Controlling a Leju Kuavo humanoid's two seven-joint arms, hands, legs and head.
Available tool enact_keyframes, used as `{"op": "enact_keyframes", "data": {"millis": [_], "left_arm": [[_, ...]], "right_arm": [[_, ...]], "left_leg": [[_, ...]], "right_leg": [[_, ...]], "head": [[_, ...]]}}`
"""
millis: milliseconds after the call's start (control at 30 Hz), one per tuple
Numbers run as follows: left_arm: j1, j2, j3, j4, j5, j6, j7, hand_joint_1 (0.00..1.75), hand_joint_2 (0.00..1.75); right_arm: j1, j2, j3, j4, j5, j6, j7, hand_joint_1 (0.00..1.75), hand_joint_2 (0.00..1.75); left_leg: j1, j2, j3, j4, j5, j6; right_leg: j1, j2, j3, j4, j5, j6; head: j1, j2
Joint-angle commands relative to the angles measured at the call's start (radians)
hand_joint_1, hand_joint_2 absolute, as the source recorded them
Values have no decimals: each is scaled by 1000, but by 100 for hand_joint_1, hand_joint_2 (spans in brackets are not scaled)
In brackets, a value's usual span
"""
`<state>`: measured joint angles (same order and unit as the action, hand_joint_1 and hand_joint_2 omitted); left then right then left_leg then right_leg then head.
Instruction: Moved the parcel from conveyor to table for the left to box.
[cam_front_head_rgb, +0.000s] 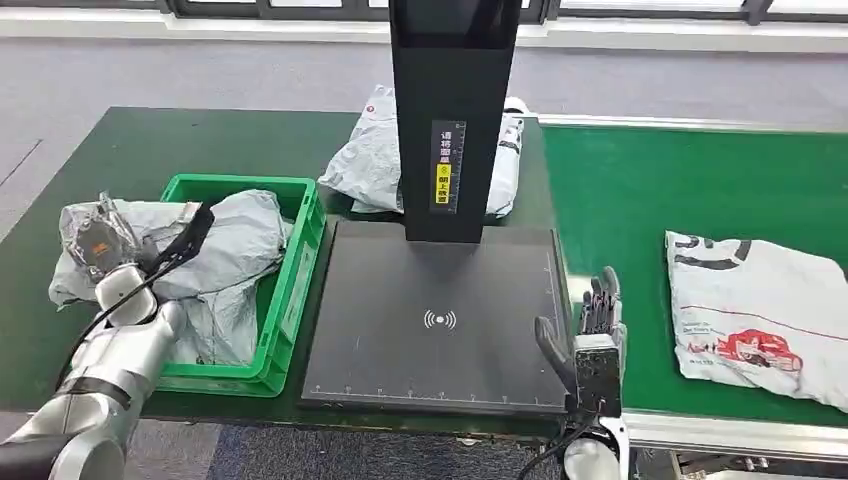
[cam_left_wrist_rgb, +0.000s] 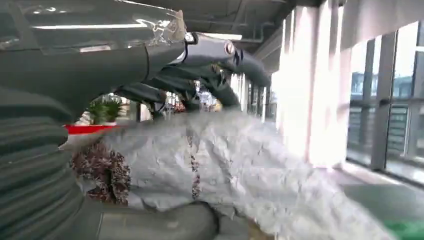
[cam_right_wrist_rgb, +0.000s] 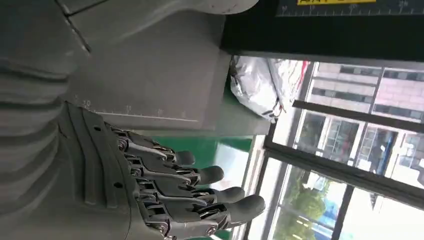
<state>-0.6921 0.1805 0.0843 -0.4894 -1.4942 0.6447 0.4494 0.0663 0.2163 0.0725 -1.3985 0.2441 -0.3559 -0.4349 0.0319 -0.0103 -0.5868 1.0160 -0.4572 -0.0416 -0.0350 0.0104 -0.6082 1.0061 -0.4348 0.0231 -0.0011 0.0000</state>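
Fingers (cam_left_wrist_rgb: 215, 75) of our left hand (cam_front_head_rgb: 100, 240) were open over a grey parcel (cam_front_head_rgb: 215, 245) in the green bin (cam_front_head_rgb: 290, 280). Our right hand (cam_front_head_rgb: 590, 325) hung open beside the scanner plate's (cam_front_head_rgb: 440, 320) edge; another parcel (cam_front_head_rgb: 755, 315) lay on the conveyor (cam_front_head_rgb: 690, 190).

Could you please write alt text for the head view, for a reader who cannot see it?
The robot's left hand is open over a grey parcel in a green bin on a dark green table. Its right hand hovers open beside a black scanner platform, and a white parcel lies on the green conveyor.
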Motion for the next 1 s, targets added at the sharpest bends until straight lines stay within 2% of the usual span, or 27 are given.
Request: {"op": "enact_keyframes", "data": {"millis": [33, 67, 100, 167, 333, 400, 500, 600, 700, 800, 1000], "left_arm": [[-4, -8, 116, 75, -42, 28, -62, 0, 175], [-11, -37, 172, 59, 53, 48, -180, 0, 175], [-16, -54, 186, 41, 82, 51, -225, 0, 175], [-25, -109, 277, -27, 300, 48, -431, 0, 175], [-28, -106, 276, -26, 304, 45, -434, 0, 175], [-30, -118, 312, -43, 438, 47, -554, 0, 175], [-35, -143, 362, -103, 679, 52, -749, 0, 175], [-19, -148, 358, -179, 875, 50, -886, 0, 175], [-16, -147, 352, -195, 896, 53, -898, 0, 175], [-1, -148, 330, -238, 1100, -50, -983, 0, 175], [66, -190, 210, -359, 1226, -201, -1008, 0, 175]], "right_arm": [[-10, -30, 24, 31, 4, 4, 8, 0, 175], [-3, -29, 19, 24, 4, 2, 8, 0, 175], [8, -29, 16, 17, 5, -1, 8, 0, 175], [22, -30, 17, 11, 5, -1, 8, 0, 175], [23, -30, 18, 13, 5, -2, 8, 0, 175], [21, -30, 23, 18, 4, -3, 7, 0, 175], [18, -32, 31, 33, -8, -6, 2, 0, 175], [3, -40, 46, 67, -30, -14, -16, 0, 175], [-1, -40, 48, 73, -33, -16, -19, 0, 175], [-14, -43, 50, 87, -51, -19, -25, 0, 175], [-32, -49, 42, 99, -54, -17, -27, 0, 175]], "left_leg": [[-1, 3, 5, -3, 0, 4], [-1, 2, 3, -2, 0, 2], [-1, 1, 3, -2, 0, 3], [-1, -2, 2, -2, 1, 3], [0, -4, 1, -1, 1, 3], [0, -1, 2, -1, 0, 3], [0, -1, 1, 0, 0, 3], [0, -2, 1, -1, 1, 3], [0, 0, 1, -1, 0, 2], [0, 0, 1, -1, 0, 2], [0, 0, 1, -1, 0, 2]], "right_leg": [[1, 0, 4, -3, 0, -4], [0, 0, 2, -2, 0, -3], [0, -1, 3, -2, 0, -3], [0, -3, 2, -2, 0, -3], [1, -6, 2, -2, 0, -2], [0, -2, 1, -1, 0, -2], [1, -4, 1, -1, 1, -3], [1, -4, 1, -2, 1, -4], [1, -2, 1, -2, 1, -3], [1, -1, 0, -2, 1, -3], [1, -2, 1, -2, 1, -3]], "head": [[0, 0], [0, 0], [0, 0], [0, 0], [0, 0], [0, 0], [0, 0], [0, 0], [0, 0], [0, 0], [0, 0]]}}
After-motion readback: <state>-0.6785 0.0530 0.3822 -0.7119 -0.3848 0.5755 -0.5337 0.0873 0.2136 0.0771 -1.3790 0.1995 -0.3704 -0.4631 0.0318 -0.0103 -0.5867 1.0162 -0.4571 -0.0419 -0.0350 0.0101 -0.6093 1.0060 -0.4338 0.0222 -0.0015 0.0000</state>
